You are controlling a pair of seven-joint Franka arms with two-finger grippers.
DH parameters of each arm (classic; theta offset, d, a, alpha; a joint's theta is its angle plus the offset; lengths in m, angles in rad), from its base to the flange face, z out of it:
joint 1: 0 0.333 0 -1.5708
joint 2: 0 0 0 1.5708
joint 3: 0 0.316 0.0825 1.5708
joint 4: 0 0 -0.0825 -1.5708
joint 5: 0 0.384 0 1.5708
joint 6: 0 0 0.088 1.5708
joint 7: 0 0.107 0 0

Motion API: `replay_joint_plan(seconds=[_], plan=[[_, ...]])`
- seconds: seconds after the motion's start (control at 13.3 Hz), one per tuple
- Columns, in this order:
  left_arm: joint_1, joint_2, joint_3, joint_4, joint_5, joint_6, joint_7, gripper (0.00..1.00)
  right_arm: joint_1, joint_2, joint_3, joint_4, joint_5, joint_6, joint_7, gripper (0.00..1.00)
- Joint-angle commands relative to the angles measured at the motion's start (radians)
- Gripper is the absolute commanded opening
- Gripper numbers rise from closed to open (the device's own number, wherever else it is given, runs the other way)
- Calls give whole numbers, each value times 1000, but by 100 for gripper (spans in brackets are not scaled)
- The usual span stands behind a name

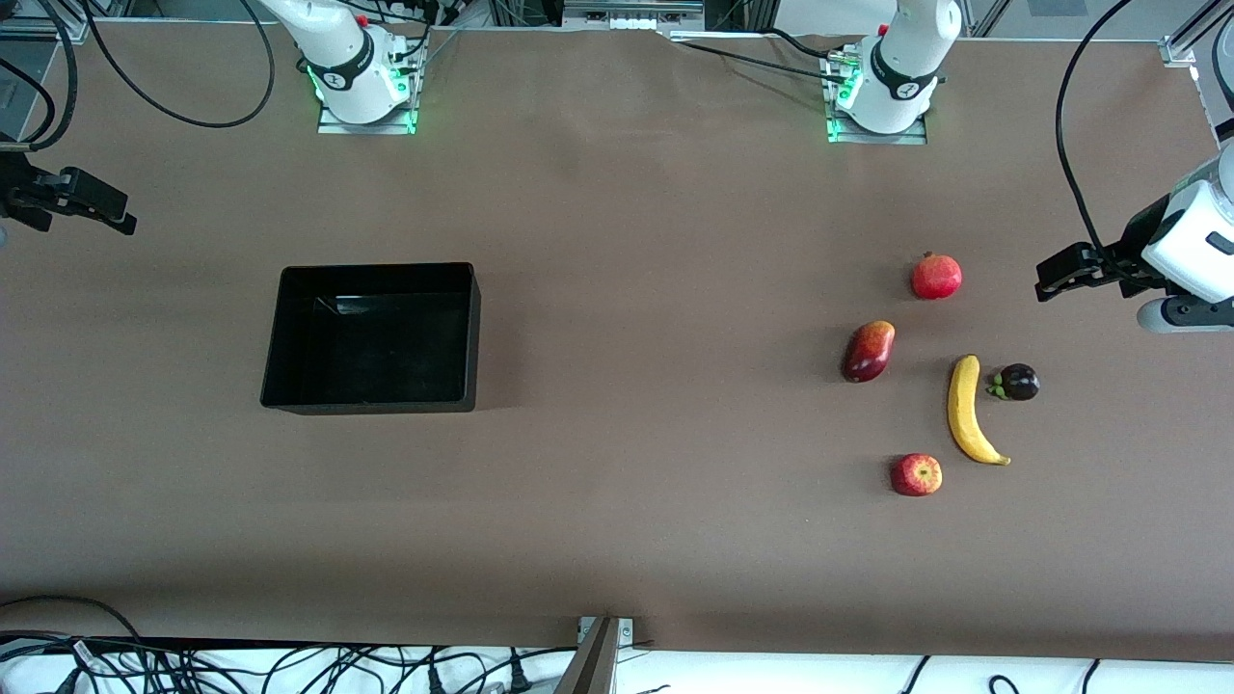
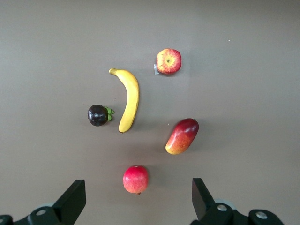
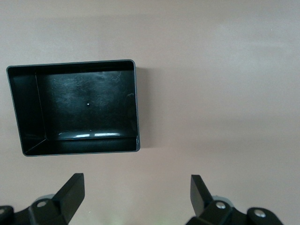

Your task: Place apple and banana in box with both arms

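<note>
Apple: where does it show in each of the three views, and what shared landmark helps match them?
Front view: apple is the fruit nearest the camera, beside the banana's lower tip.
Left wrist view: apple sits beside the banana's stem end.
Right wrist view: not in it; only the box shows.
Shared landmark: the banana, in the two fruit views.

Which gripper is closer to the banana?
Left. The left gripper hangs open near the banana at its end of the table; the right gripper waits, open, at the table's other end.
</note>
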Motion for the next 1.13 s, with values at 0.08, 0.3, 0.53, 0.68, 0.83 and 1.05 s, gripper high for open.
replay_joint_plan(seconds=[0.08, 0.3, 0.53, 0.68, 0.83, 1.05], plan=[[0, 6, 2, 11, -30, -5, 7, 100, -19, -7, 13, -5, 16, -7, 2, 100], [-1, 8, -2, 37, -23, -5, 16, 100, -19, -7, 11, -5, 16, -8, -1, 100], [-4, 10, -4, 37, -23, -7, 7, 100, -19, -7, 11, -5, 16, -21, -4, 100], [-4, 10, -4, 37, -23, -8, 7, 100, -19, -7, 11, -5, 16, -24, -4, 100], [-4, 13, -4, 37, -25, -8, 5, 100, -19, -7, 11, -5, 16, -25, -3, 100], [-3, 19, -4, 43, -28, -8, 3, 100, -19, -7, 9, -5, 16, -42, 0, 100]])
